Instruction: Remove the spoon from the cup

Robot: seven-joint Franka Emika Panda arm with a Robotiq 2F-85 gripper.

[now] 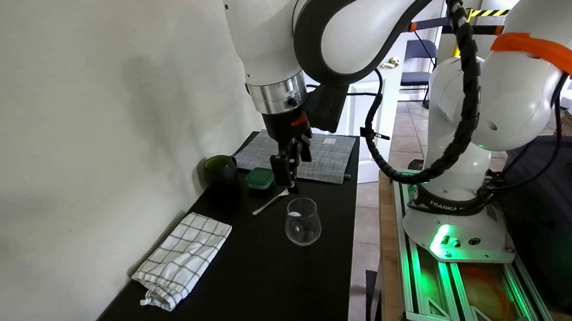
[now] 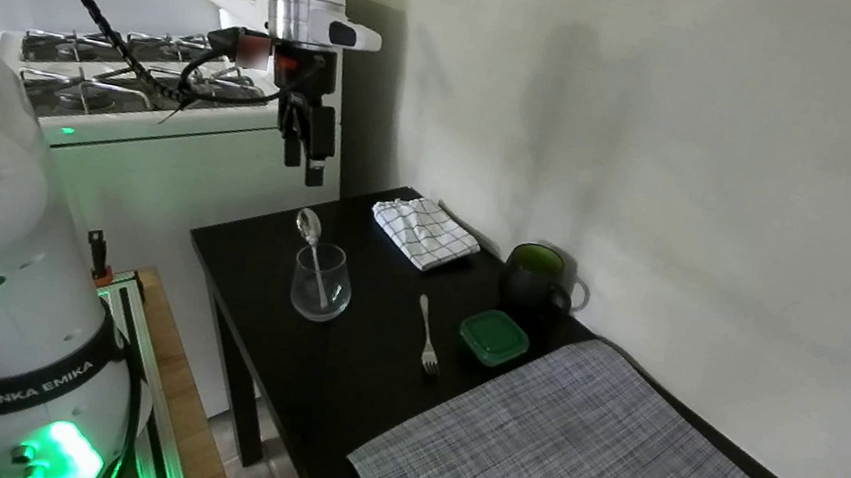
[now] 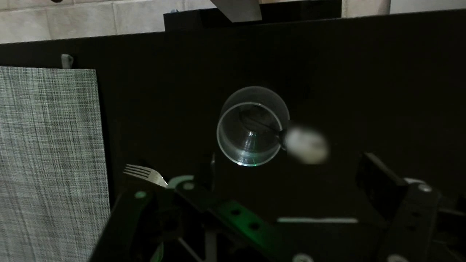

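Wrist view, and the gripper (image 3: 289, 171) is spread wide, holding nothing; in an exterior view the spoon (image 2: 314, 249) leans in the glass (image 2: 339, 289), bowl above the rim; in an exterior view the fingers (image 1: 281, 170) hang clear of it — approach stage, I'd judge, so next: line up, descend, pinch

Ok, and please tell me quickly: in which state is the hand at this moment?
Hand: open, holding nothing; the spoon leans in the clear glass.
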